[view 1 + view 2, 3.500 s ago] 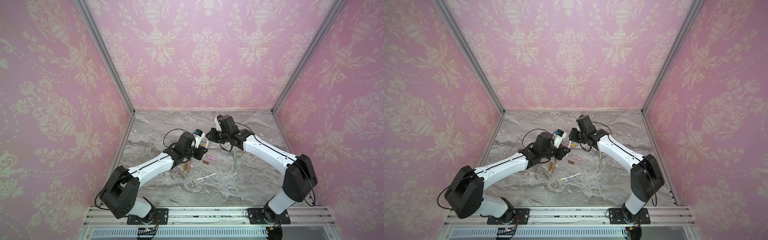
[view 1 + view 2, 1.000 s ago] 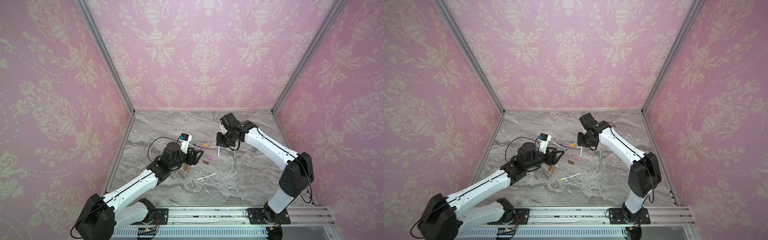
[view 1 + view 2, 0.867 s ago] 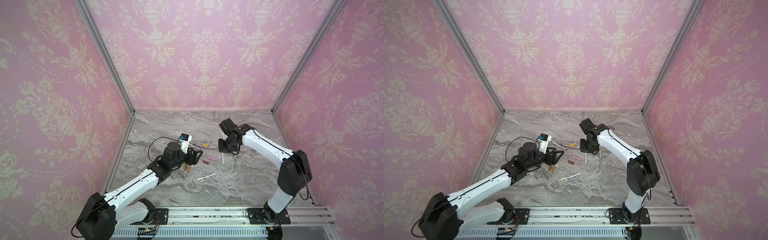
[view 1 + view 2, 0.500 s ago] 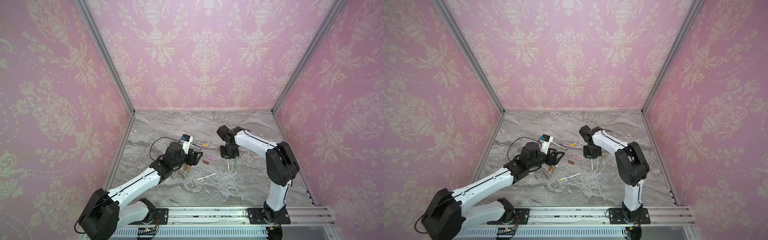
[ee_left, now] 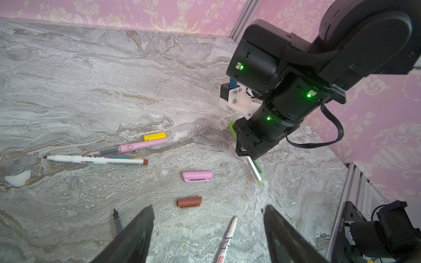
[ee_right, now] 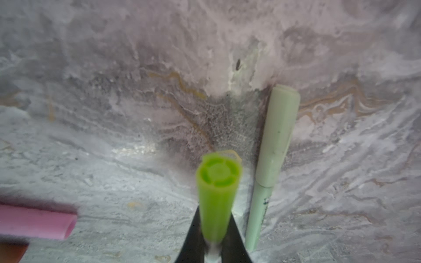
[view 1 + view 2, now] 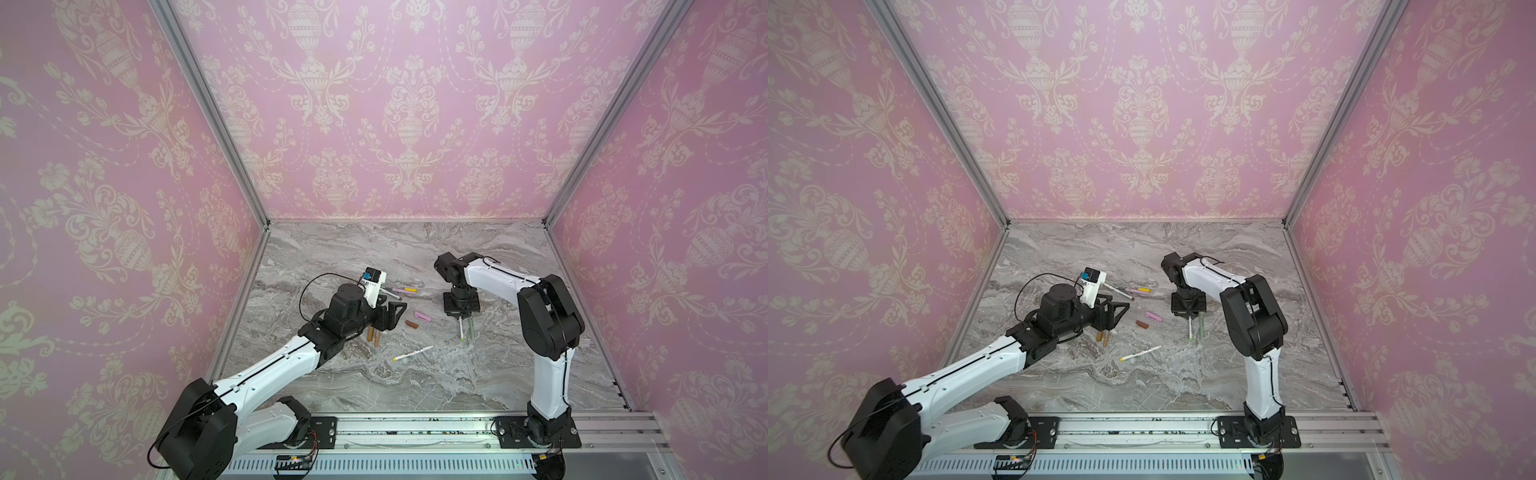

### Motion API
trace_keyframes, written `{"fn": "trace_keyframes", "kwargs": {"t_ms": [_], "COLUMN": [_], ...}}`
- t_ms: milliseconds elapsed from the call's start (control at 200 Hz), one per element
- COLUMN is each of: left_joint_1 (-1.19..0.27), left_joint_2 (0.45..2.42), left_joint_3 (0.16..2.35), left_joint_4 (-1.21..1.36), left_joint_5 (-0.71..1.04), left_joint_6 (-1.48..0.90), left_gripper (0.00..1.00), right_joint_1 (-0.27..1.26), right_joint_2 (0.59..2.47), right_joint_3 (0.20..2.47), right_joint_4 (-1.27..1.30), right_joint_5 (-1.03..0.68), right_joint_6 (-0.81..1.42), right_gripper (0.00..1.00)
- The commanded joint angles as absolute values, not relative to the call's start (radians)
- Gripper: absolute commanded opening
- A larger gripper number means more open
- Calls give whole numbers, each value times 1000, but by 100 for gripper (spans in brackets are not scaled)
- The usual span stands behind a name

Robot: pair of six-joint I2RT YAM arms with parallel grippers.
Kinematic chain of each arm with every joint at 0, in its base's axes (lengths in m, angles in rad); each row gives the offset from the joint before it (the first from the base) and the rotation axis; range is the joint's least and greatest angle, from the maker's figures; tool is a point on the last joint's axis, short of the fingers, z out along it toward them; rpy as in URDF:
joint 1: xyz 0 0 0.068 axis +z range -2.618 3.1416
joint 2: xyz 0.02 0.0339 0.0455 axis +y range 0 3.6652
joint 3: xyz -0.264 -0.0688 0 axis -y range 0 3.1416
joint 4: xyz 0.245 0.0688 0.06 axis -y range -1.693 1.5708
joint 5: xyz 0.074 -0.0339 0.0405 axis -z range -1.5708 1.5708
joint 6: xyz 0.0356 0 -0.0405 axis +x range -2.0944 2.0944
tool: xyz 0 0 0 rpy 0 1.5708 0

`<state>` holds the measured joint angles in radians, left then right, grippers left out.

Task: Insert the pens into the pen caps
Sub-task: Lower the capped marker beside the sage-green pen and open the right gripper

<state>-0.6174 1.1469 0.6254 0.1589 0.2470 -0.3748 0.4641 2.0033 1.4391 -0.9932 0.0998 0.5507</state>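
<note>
**Table** (image 7: 365,386): grey veined marble-look top, with pink patterned walls (image 7: 415,104) on three sides.

**Left gripper** (image 7: 392,318): jaws wide apart with nothing between them. It hangs well above the left-centre of the table.

**Right gripper** (image 7: 461,319): points down at the table right of centre, jaws clamped on the green-ended pen.

**Green-ended pen** (image 5: 255,170): white barrel, held tilted, with the barrel print too small to read. The bright green cap (image 6: 216,191) sits on its other end, beyond the jaws.

**Sage pen** (image 6: 273,141): capped and flat on the table, just beside the held pen. Its dark barrel print is unreadable.

**Brown-ended pen** (image 5: 95,159): white, uncapped, lying flat. It is marked "M&G", followed by Chinese characters.

**Pink pen** (image 5: 136,145): uncapped, with a clear grip section and a round emblem on the barrel. It lies just beside the brown-ended pen.

**Yellow-ended pen** (image 7: 412,353): white, uncapped, lying alone nearer the front. Its print is unreadable.

**Tan pieces** (image 7: 373,336): two side by side, partly under the left gripper. Whether each is a pen or a cap cannot be told.

**Pink cap** (image 5: 197,176): loose at mid-table.

**Brown cap** (image 5: 189,202): loose, near the pink cap.

**Yellow cap** (image 5: 154,136): loose, just beside the pink pen's rear end.
</note>
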Motion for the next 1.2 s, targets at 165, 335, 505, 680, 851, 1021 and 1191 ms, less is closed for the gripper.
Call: {"fn": "trace_keyframes", "kwargs": {"t_ms": [165,335,505,680,851,1021,1191], "left_joint_1": [-613,-613,-612,-612,-612,-605,-578], "left_joint_2": [1120,1109,1096,1084,1061,1013,948], "left_joint_3": [635,634,632,635,640,646,625], "left_joint_4": [156,152,144,131,117,94,73], "left_joint_5": [219,213,206,200,163,129,126], "left_joint_6": [-342,-342,-343,-344,-353,-363,-430], "left_gripper": [79,80,80,80,87,95,99], "right_joint_1": [459,460,460,459,464,519,636], "right_joint_2": [2046,2055,2055,2041,1956,1801,1665], "right_joint_3": [1484,1481,1475,1487,1512,1525,1431], "right_joint_4": [-1012,-1011,-1007,-1014,-1032,-984,-879], "right_joint_5": [123,129,131,130,115,59,-16], "right_joint_6": [582,586,591,589,580,518,438], "right_gripper": [12,24,26,28,33,36,36]}}
